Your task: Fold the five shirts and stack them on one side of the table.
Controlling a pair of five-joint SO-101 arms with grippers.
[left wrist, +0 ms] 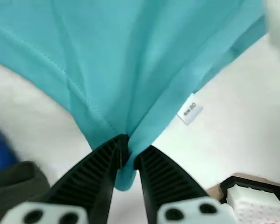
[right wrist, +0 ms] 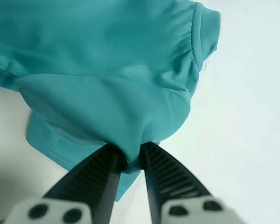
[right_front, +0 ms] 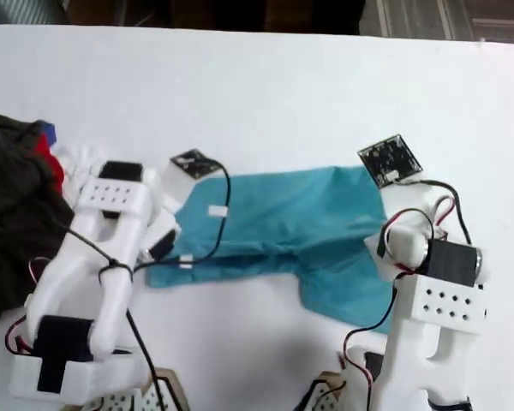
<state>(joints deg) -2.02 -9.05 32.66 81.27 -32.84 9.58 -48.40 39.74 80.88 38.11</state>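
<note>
We hold both ends of the teal shirt (right_front: 283, 227), so the fold, as we judge it, depends on moving the two arms as one. We lift to an even height, keep the cloth just taut between us, carry the held edge across, and let go only once it lies flat and square. Our left pincer (left wrist: 128, 156) is closed almost fully on a bunched fold at the shirt's left end. The cloth fans out from between its jaws, and a small white label (left wrist: 189, 112) sits near the grip. Our right pincer (right wrist: 133, 156) is likewise nipped tight on a gather near a sleeve at the right end. Between them the shirt lies creased on the white surface (right_front: 283, 94). Off to the left, beside the left arm, a heap of dark clothes (right_front: 8, 223) lies apart from the shirt
</note>
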